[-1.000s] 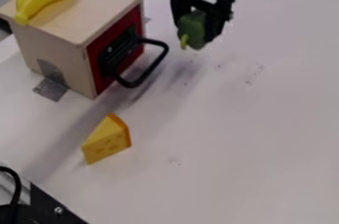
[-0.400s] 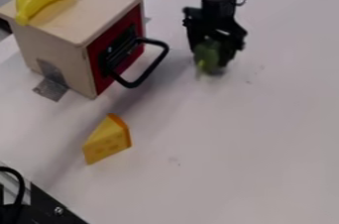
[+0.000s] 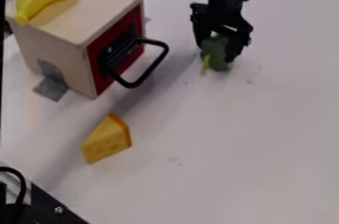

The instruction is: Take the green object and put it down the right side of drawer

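Gripper [image 3: 218, 55] part-closed; prob. holds green obj. [image 3: 213, 49]

A rounded, dark green object [image 3: 214, 49] with a bright yellow-green stub sits between the fingers of the black gripper [image 3: 219, 52], toward one o'clock from the middle of the view. Its stub points down, toward about seven o'clock; whether it touches the white worktop [image 3: 232, 134] is unclear. The drawer is a pale wooden box with a red front [image 3: 94, 64], upright toward ten to eleven o'clock. Its front is flush with the box, and a black loop handle juts toward four o'clock. The green object is apart from that handle, at about three o'clock from it.
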